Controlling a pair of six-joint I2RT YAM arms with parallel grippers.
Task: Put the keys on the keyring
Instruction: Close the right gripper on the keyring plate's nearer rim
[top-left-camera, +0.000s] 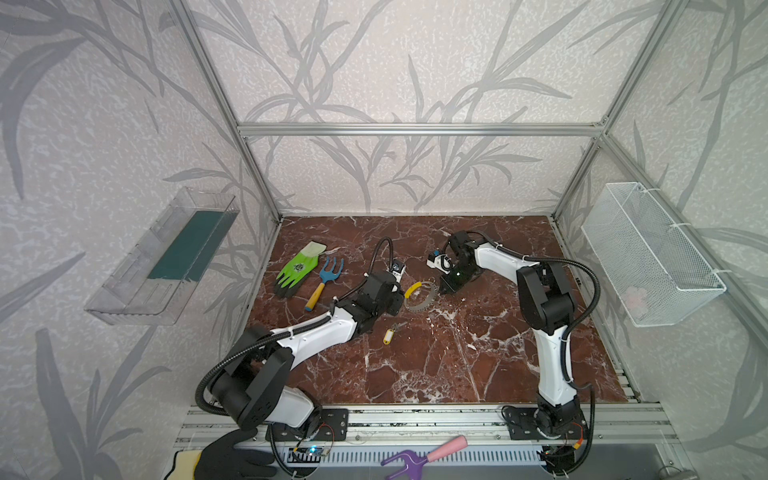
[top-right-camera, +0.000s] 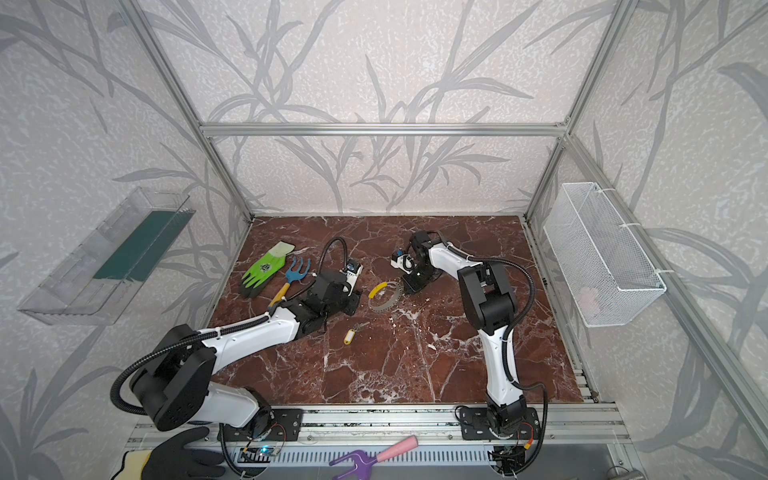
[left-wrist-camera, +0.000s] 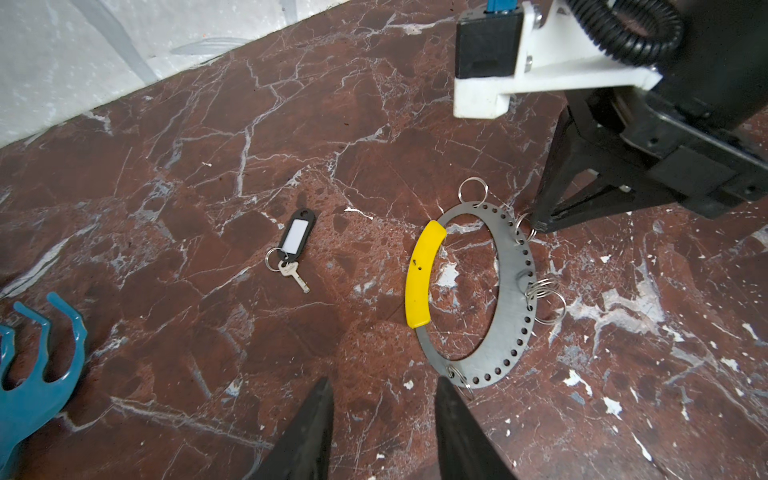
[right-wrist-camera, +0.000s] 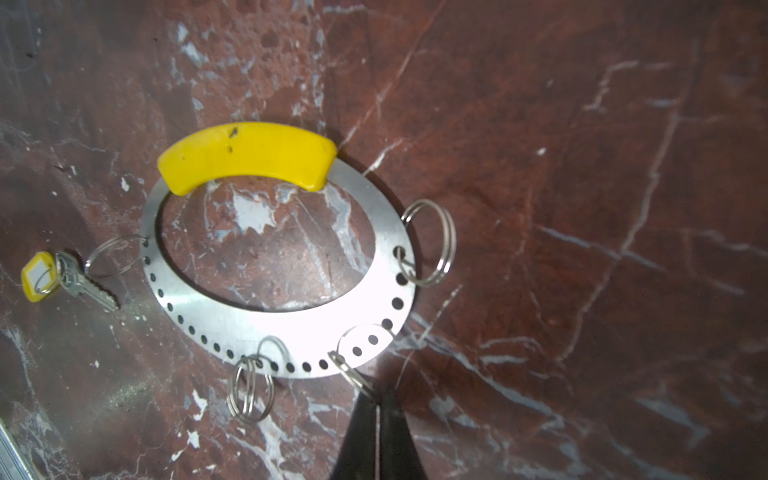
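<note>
Two keys lie flat on the table (top-left-camera: 457, 353). From the left, the black-tag key (left-wrist-camera: 291, 249) sits between the blue garden fork (top-left-camera: 327, 277) and the keyring (top-left-camera: 412, 289). My left gripper (left-wrist-camera: 384, 382) hangs beside the keyring, jaws apart, holding nothing. The yellow-tag key (top-left-camera: 388, 336) lies near the keyring. My right gripper (right-wrist-camera: 376, 395) pinches a small wire ring (right-wrist-camera: 349, 372) on the keyring's edge.

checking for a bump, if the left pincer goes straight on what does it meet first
Left pincer likely meets bare table first, close beside the keyring; depth unclear.
</note>
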